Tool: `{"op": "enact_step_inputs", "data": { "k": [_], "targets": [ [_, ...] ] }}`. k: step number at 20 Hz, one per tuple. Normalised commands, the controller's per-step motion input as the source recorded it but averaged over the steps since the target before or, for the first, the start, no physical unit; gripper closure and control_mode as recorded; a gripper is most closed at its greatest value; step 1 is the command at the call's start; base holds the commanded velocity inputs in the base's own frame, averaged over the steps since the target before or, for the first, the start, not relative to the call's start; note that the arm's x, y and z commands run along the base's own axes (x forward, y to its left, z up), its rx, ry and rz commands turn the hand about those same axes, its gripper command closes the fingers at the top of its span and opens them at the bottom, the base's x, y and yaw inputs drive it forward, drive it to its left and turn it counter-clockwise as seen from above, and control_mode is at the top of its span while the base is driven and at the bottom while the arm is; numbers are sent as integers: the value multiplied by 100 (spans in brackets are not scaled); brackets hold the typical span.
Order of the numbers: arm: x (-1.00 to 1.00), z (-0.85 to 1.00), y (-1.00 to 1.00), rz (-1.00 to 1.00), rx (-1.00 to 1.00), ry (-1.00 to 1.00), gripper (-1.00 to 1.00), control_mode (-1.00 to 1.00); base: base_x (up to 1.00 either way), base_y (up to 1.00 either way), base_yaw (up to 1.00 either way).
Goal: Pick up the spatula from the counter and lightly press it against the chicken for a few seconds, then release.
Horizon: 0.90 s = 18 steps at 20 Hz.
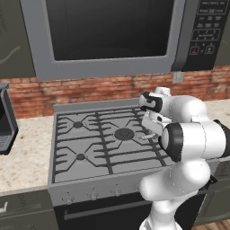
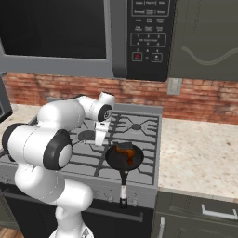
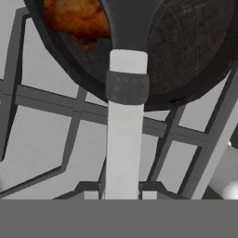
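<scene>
Brick wall (image 2: 204, 100) and a microwave (image 1: 112, 31) stand behind the stove (image 1: 76, 143) where we work. Our gripper (image 3: 122, 189) is shut tight on the spatula (image 3: 123, 139). It holds the white shaft low down, with one finger tip (image 3: 90, 188) on each side. The spatula runs straight out ahead of the gripper, and its dark blade hangs over the pan (image 3: 195, 60). The chicken (image 3: 76, 21) lies in the pan, ahead of the gripper and just left of the blade as the hand camera sees it.

What could go wrong? We think the blade is not over the middle of the chicken yet. If we push down now, it may slide off the edge of the meat and hit the pan. If we push too hard, the pan could tip or skid on the grate, because its pan handle (image 2: 123, 183) sticks out past the front of the stove. The spatula could also twist in our grip, since we hold it far from the blade.

Some things are hard to see. The far end of the blade and part of the chicken are cut off at the edge of the hand view. We cannot tell if the blade touches the chicken or floats just above it. From the left base camera the blade is out of sight.
</scene>
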Motion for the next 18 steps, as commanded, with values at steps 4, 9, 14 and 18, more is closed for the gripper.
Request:
{"op": "enact_step_inputs", "data": {
  "k": [4, 9, 14, 18],
  "targets": [
    [-4, 2, 0, 0, 0, 0, 100, -100, 0, 0, 0],
    [-16, 17, 0, 2, 0, -3, 100, -100, 0, 0, 0],
    [-20, 21, 0, 2, 0, -4, 100, -100, 0, 0, 0],
    [-27, 14, 2, 3, 0, -4, 100, -100, 0, 0, 0]
  ]
}}
